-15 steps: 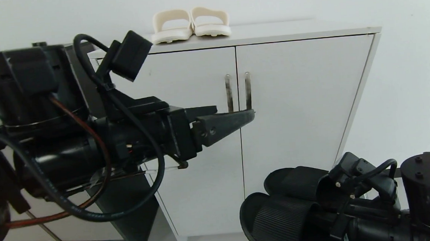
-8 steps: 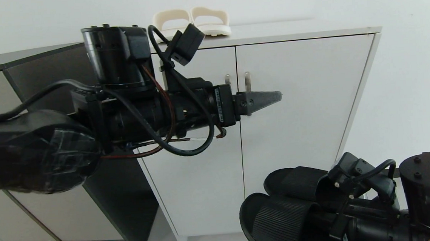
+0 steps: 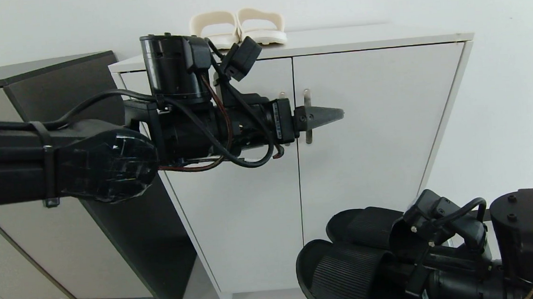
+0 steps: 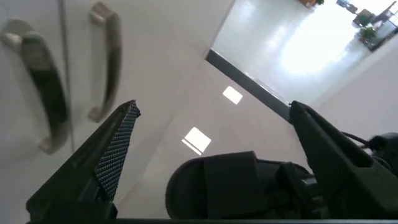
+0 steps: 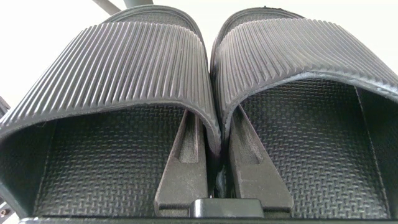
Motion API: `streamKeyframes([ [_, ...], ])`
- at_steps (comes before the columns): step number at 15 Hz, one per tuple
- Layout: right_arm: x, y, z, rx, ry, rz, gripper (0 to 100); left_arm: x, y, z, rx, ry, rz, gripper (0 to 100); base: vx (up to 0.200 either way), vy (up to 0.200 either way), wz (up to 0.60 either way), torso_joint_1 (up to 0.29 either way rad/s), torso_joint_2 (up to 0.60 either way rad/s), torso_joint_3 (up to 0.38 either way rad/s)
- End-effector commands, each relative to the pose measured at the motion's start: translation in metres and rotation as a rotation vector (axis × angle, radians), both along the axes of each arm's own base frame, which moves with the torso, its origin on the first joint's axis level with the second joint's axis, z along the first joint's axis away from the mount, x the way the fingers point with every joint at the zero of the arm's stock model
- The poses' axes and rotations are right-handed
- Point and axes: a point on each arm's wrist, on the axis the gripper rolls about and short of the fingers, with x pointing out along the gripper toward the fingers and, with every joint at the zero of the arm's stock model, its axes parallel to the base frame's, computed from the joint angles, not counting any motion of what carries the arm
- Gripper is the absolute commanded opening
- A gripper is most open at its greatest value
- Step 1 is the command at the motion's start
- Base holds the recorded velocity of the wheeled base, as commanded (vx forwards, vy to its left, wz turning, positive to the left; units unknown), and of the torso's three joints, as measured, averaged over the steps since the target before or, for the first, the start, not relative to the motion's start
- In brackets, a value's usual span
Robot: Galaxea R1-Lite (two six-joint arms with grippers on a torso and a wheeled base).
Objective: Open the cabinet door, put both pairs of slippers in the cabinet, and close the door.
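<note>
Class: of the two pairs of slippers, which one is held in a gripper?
The black pair, clamped by the right gripper at its touching inner sides; the cream pair sits free on the cabinet top.

Head camera faces the cabinet [image 3: 378,137] from close by; all three views share the black slippers [image 3: 343,268].

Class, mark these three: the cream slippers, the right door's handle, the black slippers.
cream slippers [image 3: 260,21], head view, strap of one slipper.
right door's handle [image 3: 306,99], head view, upper end.
black slippers [image 5: 140,65], right wrist view, ribbed strap.
</note>
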Motion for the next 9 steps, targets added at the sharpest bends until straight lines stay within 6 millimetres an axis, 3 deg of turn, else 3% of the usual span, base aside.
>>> streamKeyframes([
  [1, 0.0, 0.0, -0.001, -0.002, 0.001, -0.001, 0, 0.005, -0.002, -0.004, 0.006, 0.005, 0.022, 100, 0.0, 0.0, 0.0, 0.0, 0.0, 0.0],
  [9, -0.001, -0.001, -0.001, -0.005, 0.002, 0.0, 0, 0.036, -0.018, -0.015, -0.009, -0.021, 0.131, 100, 0.0, 0.0, 0.0, 0.0, 0.0, 0.0],
])
